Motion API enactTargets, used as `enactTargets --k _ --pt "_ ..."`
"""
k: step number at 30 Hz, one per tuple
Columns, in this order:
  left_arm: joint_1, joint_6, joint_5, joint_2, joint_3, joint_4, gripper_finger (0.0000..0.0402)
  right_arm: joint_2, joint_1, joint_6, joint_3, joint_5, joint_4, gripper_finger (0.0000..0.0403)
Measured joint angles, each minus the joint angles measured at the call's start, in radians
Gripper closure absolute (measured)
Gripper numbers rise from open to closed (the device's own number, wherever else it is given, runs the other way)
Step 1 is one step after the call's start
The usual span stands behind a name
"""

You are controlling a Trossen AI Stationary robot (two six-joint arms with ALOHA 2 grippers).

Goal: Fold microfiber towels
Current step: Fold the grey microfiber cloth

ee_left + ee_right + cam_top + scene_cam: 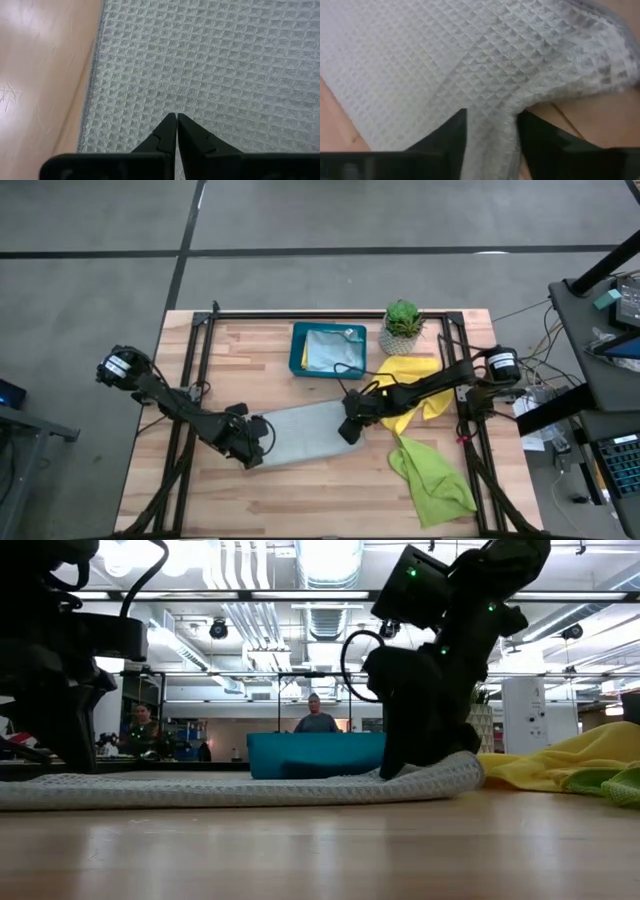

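Note:
A pale grey towel (300,435) lies flat on the wooden table, at its middle. My left gripper (260,446) is shut, with its tips (176,117) down at the towel's left end. My right gripper (349,429) is closing on the towel's right end (455,775). A light blue towel (330,348) lies folded in the teal tray (297,352). A yellow towel (412,390) lies crumpled under my right arm. A lime green towel (432,477) lies crumpled at the near right. My left gripper sets its shut fingertips on the grey towel's top face (172,102), a little in from its left edge (92,75). The fingers slant down from above. The towel lies flat on the table under them. My right gripper is closing on a raised ridge of grey cloth (492,132) at the towel's right end between its two fingers (452,135). It comes from above, slanting down. The cloth beside the fingers puckers up, and the rest of the towel lies on the table.
A small potted plant (402,328) stands at the far edge, right of the tray. Bare wood (300,500) shows along the near edge and at the far left. People show in the room beyond the table in the low view (317,718).

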Motion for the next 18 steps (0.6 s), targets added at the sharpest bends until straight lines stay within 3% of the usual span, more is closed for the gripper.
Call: enactTargets --k 8,14,18 --pt "-0.015 0.049 0.005 -0.03 0.052 -0.036 0.0401 0.004 0.0 -0.023 -0.001 0.004 0.035 0.038" --pt "-0.072 -0.011 0.04 -0.076 0.102 -0.231 0.0401 -0.054 -0.004 -0.028 -0.001 0.004 -0.043 0.0389" --pt "-0.113 -0.06 0.043 -0.099 0.087 -0.241 0.0401 -0.109 -0.011 -0.029 -0.001 0.006 -0.134 0.039"
